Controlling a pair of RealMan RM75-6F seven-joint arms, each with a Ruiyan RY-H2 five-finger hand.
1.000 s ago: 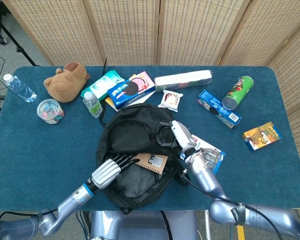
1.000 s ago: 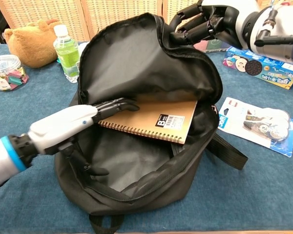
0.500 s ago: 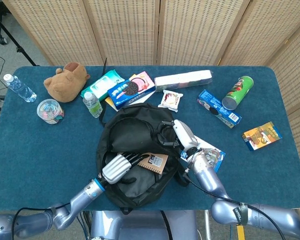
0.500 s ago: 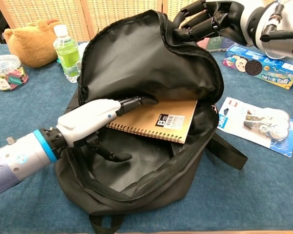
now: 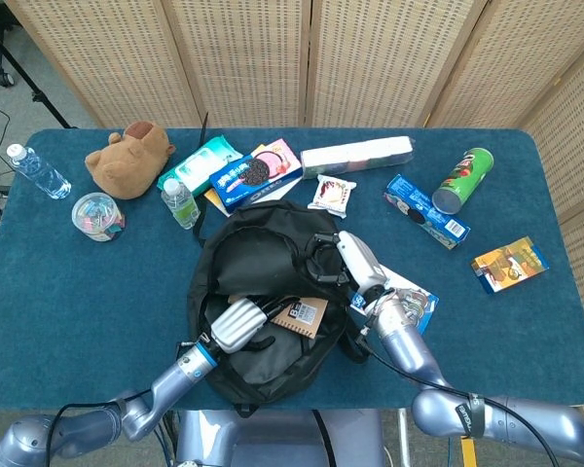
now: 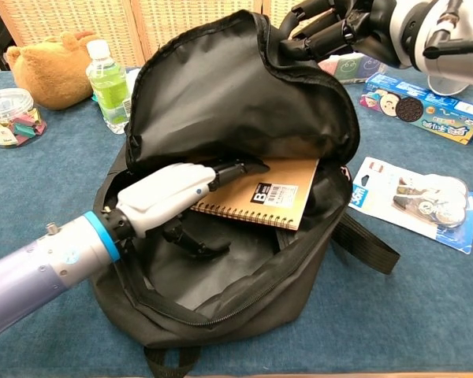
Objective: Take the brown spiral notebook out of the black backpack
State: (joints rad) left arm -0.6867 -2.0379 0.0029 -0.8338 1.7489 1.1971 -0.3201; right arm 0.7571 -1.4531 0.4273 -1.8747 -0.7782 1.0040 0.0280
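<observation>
The black backpack lies open mid-table, its flap pinched and lifted at twelve o'clock by the right hand. Inside, the brown spiral notebook rests. The left hand, reaching deeper than a second ago, has fingers above and thumb below the spine edge, not yet clamped. Next: squeeze, then withdraw toward seven o'clock.
</observation>
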